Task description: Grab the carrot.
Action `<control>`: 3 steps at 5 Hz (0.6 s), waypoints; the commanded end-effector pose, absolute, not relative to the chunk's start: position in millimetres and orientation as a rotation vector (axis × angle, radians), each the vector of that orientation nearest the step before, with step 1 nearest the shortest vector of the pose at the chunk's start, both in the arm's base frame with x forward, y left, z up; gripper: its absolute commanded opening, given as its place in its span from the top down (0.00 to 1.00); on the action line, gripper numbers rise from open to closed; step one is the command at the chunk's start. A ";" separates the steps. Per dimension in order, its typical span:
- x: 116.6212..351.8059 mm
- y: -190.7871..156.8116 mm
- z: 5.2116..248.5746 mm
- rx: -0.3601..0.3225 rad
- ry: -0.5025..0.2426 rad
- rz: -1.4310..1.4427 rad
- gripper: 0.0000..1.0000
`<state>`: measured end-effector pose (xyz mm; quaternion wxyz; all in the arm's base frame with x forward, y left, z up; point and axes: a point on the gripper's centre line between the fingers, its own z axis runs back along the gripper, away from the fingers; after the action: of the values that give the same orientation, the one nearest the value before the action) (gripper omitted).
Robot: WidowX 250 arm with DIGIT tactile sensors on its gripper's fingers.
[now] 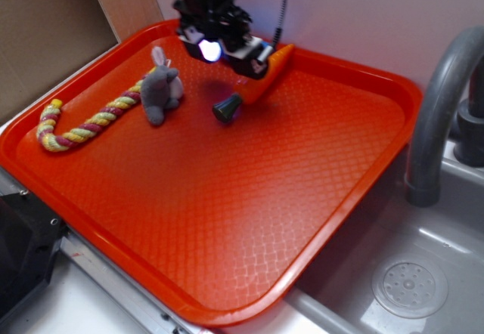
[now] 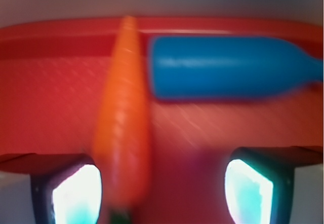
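Observation:
The carrot (image 1: 261, 85) is orange with a dark green stub. It lies at the back of the red tray (image 1: 227, 228), tip toward the far rim and stub toward the front. My gripper (image 1: 234, 51) hangs right over its upper half. In the wrist view the jaws stand wide apart. The carrot (image 2: 124, 122) runs lengthwise between them, close against the left finger (image 2: 76, 193) and well apart from the right finger (image 2: 250, 191). My gripper (image 2: 162, 188) is open and holds nothing.
A blue toy bottle (image 2: 228, 67) lies crosswise by the far rim, just beside the carrot's tip. A grey plush bunny (image 1: 160, 88) and a striped rope (image 1: 83, 122) lie at the tray's left. A grey faucet (image 1: 442, 107) and a sink (image 1: 408, 289) are to the right.

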<state>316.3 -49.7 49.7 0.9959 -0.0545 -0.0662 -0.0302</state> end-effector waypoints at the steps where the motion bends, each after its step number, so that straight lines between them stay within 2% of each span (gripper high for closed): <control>1: 334.2 -77.7 55.8 -0.135 -0.188 -0.188 0.00; 3: 336.9 -79.5 37.1 -0.065 -0.113 -0.182 0.04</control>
<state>328.2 -72.2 24.3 0.9955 -0.0295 -0.0298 -0.0848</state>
